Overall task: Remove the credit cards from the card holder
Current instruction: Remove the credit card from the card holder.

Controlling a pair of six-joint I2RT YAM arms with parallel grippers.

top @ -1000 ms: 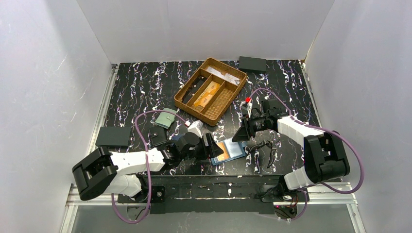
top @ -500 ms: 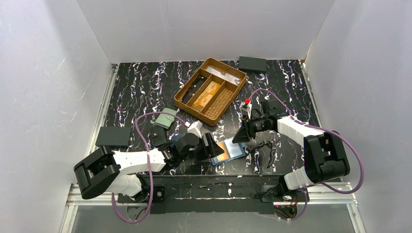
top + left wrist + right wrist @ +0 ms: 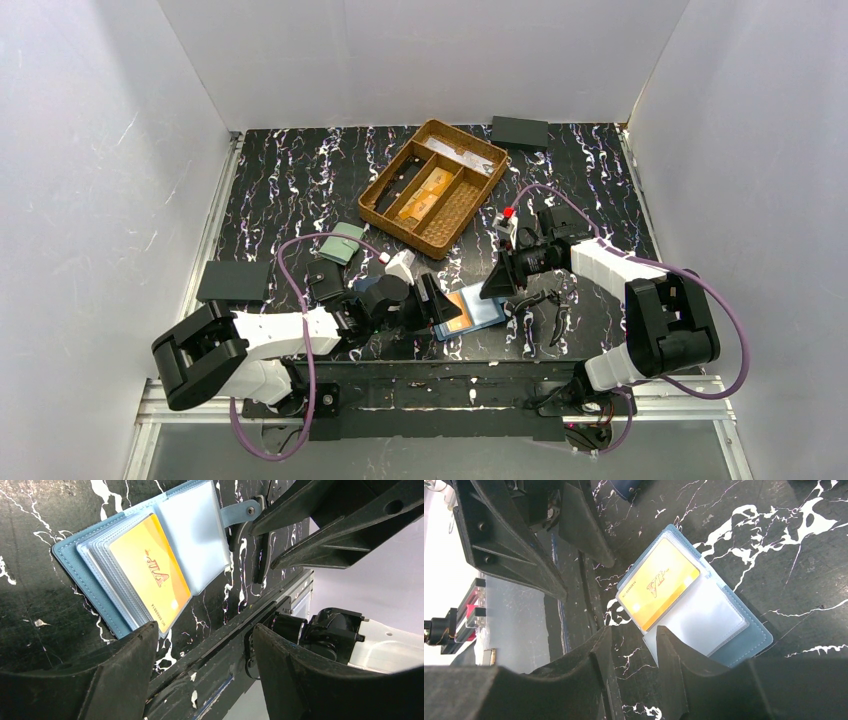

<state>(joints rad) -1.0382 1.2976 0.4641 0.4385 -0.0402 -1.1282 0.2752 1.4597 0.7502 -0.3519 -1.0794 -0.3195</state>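
Two arms, same build. Left arm [image 3: 270, 333]: white shell links, black joint blocks, chunky black elbow. Right arm [image 3: 610, 265]: same white-and-black mix. One purple cable [image 3: 283, 258] loops off the left arm, a second purple cable [image 3: 741, 345] arcs round the right one. Left gripper [image 3: 205, 630]: matte black fingers [image 3: 100, 680], broad, wedge-shaped, worn edges. Right gripper [image 3: 633, 630]: black tapered fingers [image 3: 569, 680], round screw holes [image 3: 384, 502] in the flat side plates. Small red part [image 3: 508, 212] by the right wrist, white block [image 3: 400, 265] on the left wrist.
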